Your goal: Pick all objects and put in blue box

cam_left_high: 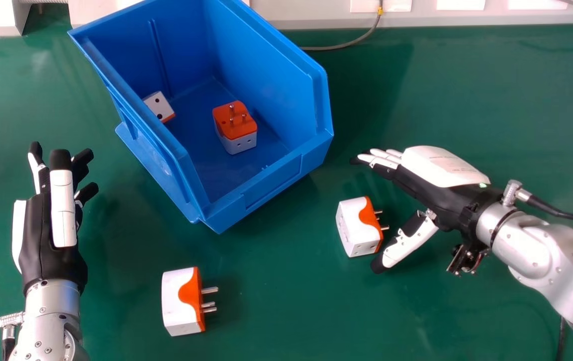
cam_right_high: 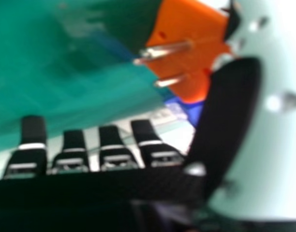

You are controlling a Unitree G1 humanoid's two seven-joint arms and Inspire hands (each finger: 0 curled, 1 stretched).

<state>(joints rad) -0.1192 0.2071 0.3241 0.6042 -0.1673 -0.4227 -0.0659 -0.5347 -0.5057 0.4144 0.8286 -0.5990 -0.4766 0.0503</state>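
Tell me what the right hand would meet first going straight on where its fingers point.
The right hand would probably meet the blue box, at its near right corner; how high the hand hovers is unclear, so it might clear the rim.

Green worktop (cam_left_high: 286,311), solid blue box (cam_left_high: 271,75), white-and-orange adapters (cam_left_high: 181,301) with curved colour border on the two near worktop's front edge, black-and-white hands (cam_left_high: 439,168), silver forearms (cam_left_high: 532,250)

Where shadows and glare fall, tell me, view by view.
Head view: a soft shadow on the green table right of the blue box, a smaller one beside the lower-left adapter. Right hand view: bright glints on the pins of the other adapter; the pale thumb looks very bright.
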